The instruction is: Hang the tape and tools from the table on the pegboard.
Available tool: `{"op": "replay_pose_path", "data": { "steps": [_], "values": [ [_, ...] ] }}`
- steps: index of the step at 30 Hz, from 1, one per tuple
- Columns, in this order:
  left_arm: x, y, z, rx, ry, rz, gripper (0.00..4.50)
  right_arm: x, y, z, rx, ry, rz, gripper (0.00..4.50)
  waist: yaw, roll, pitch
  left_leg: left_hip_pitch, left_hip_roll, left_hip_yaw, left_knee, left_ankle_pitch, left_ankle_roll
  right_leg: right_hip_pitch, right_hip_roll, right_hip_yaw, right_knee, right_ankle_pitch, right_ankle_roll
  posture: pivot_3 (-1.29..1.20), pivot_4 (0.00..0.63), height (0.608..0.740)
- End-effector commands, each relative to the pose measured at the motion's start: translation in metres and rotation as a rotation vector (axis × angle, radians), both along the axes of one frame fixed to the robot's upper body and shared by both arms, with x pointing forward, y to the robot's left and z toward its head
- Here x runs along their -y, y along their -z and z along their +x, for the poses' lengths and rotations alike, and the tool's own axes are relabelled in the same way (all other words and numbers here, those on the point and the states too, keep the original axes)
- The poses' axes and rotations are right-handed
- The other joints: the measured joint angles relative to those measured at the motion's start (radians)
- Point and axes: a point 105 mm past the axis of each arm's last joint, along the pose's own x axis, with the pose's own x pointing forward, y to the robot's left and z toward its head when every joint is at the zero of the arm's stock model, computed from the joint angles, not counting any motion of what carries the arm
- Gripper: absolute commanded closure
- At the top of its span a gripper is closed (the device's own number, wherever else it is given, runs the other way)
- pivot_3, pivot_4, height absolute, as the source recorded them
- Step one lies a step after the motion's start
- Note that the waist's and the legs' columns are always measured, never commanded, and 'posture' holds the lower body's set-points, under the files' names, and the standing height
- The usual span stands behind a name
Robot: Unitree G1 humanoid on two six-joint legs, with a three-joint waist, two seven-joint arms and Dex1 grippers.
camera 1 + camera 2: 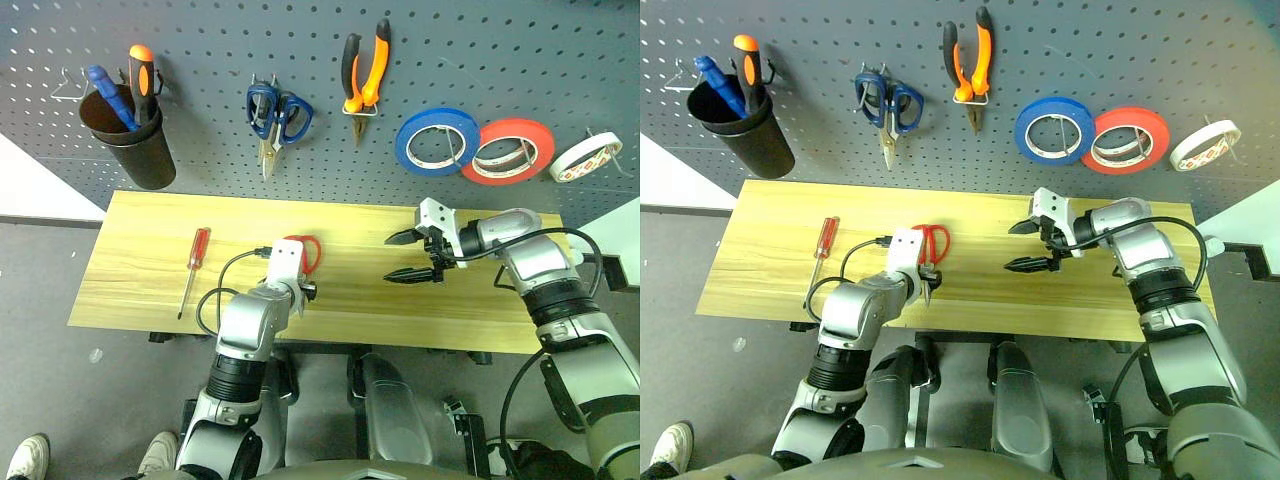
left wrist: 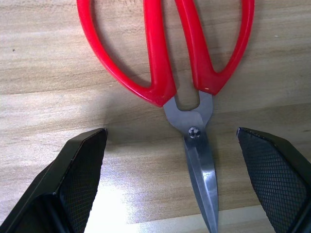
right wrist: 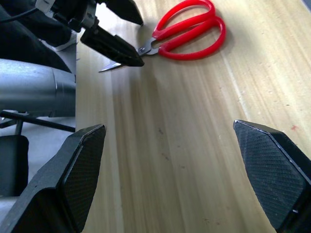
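Left wrist view: red-handled steel scissors lie flat on the light wood surface, blades between the wide-open, empty left hand fingers. Next: lower, close, then hang.

Brightness: even and bright in head views, no dim corners.
Glare: pale sheen on table between left gripper fingers, below scissors handles.
Shadows: soft, short, under scissors handles.
Focus: sharp blades and wood grain; fingertips slightly soft.
Distortion: pegboard rows bowed toward edges.
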Motion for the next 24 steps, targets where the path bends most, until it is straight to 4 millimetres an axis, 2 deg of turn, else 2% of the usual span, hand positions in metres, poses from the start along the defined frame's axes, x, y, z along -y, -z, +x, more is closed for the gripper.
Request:
{"op": "replay_pose_path", "data": {
  "steps": [1, 6, 11, 14, 24],
  "values": [
    [0.003, 0.018, -0.01, -0.107, -0.018, -0.031, 0.0, 0.004, -0.01, 0.001, 0.047, 0.008, -0.001, 0.08, 0.0, 0.0, 0.0, 0.0, 0.0, 0.0, 0.0, 0.0, 0.0, 0.0, 0.0, 0.0, 0.0, 0.0, 0.0, -0.18, 0.429, 0.73],
    [0.008, 0.017, -0.018, -0.155, -0.046, -0.047, 0.0, 0.007, -0.008, 0.001, 0.051, 0.011, -0.012, 0.08, -0.002, 0.0, 0.0, 0.0, -0.001, 0.0, 0.0, -0.001, 0.001, 0.0, -0.001, 0.0, -0.001, -0.002, -0.001, -0.18, 0.429, 0.73],
    [0.003, 0.02, -0.023, -0.144, -0.086, 0.005, 0.0, 0.006, -0.01, 0.005, 0.068, 0.021, -0.014, 0.08, -0.019, -0.001, 0.001, -0.001, -0.001, 0.0, -0.001, -0.001, 0.001, 0.0, -0.001, 0.0, -0.001, -0.001, 0.001, -0.18, 0.424, 0.73],
    [0.0, 0.023, -0.024, -0.155, -0.105, 0.008, 0.63, 0.006, -0.011, 0.006, 0.075, 0.023, -0.014, 0.0, -0.025, -0.001, 0.002, -0.001, -0.001, 0.0, -0.001, -0.002, -0.001, -0.001, -0.001, 0.0, -0.001, -0.001, 0.001, -0.18, 0.421, 0.73],
    [-0.008, 0.023, -0.024, -0.138, -0.184, 0.02, 3.94, 0.008, -0.016, 0.008, 0.095, 0.022, -0.015, 0.0, -0.022, -0.001, 0.002, -0.003, -0.001, 0.001, -0.003, -0.003, -0.001, -0.003, -0.001, 0.0, -0.002, -0.002, -0.001, -0.18, 0.41, 0.73]
  ]
}}
